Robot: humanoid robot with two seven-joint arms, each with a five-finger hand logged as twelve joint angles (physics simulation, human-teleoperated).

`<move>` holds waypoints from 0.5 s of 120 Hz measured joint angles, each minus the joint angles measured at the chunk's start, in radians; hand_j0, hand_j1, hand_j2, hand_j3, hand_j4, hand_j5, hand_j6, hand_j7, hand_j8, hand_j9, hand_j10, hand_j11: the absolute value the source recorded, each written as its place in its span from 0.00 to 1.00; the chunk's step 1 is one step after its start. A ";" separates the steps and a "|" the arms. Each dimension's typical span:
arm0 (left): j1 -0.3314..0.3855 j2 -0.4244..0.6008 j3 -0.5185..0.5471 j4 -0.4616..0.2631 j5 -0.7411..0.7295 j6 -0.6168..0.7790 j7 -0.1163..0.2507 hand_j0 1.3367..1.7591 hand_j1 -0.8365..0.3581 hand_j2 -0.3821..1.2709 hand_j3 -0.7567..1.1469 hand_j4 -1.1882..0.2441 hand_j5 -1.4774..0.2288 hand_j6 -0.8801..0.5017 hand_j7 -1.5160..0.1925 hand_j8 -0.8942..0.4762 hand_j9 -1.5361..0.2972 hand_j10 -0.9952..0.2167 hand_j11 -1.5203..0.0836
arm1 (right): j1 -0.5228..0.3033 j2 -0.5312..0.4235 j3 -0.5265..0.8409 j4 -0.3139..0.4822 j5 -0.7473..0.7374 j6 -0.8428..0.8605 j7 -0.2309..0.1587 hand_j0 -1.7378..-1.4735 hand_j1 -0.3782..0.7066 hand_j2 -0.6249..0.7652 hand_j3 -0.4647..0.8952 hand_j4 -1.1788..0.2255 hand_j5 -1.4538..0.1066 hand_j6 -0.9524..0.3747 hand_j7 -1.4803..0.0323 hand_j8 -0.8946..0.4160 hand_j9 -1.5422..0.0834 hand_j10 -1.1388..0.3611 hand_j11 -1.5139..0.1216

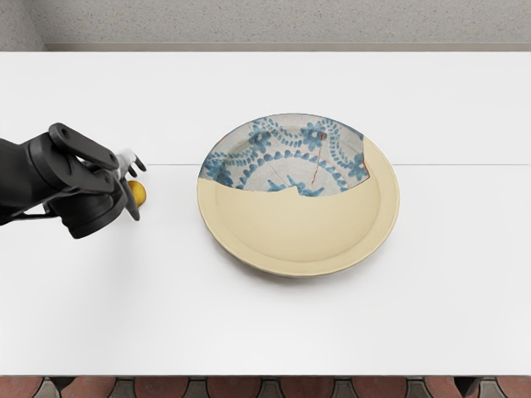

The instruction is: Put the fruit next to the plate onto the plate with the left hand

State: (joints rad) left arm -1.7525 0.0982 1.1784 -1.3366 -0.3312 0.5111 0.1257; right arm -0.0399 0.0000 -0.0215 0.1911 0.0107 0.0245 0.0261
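The left hand (pixel 90 189) is at the small yellow fruit (pixel 138 193), which sits half hidden behind it, left of the plate (pixel 300 236) and apart from it. Whether the hand grips the fruit, I cannot tell. No fruit is on the plate yet, so the lift and the carry to the right are left to do.

The left arm (pixel 25 178) is matte black throughout, a thick, rounded forearm in smooth casing. The left hand (pixel 91 186) is black too, built of blocky, round-edged segments around a bulbous palm shell. A small white piece shows at its far end, tipped in black.
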 joint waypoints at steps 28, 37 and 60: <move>0.005 -0.005 0.003 -0.001 -0.005 0.000 0.000 0.76 0.64 0.27 0.40 0.59 0.60 0.39 0.62 0.40 0.59 0.53 0.67 | 0.000 0.000 0.000 0.000 0.000 0.000 0.000 0.30 0.04 0.45 0.34 0.83 0.92 0.71 0.97 0.67 0.94 0.75 0.92; 0.005 -0.005 0.004 0.000 -0.007 0.000 0.000 0.76 0.64 0.27 0.40 0.58 0.60 0.38 0.62 0.40 0.59 0.53 0.66 | 0.000 0.000 0.000 0.000 0.000 0.000 0.000 0.30 0.04 0.45 0.34 0.83 0.92 0.71 0.97 0.67 0.94 0.75 0.92; 0.005 -0.005 0.010 0.000 -0.010 -0.001 0.001 0.76 0.58 0.28 0.40 0.54 0.56 0.34 0.58 0.35 0.55 0.48 0.62 | 0.000 0.000 0.000 0.000 0.000 0.000 0.000 0.30 0.04 0.45 0.34 0.83 0.92 0.71 0.97 0.67 0.94 0.75 0.92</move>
State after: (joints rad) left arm -1.7472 0.0936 1.1882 -1.3371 -0.3412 0.5096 0.1269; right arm -0.0399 0.0000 -0.0215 0.1909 0.0107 0.0245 0.0261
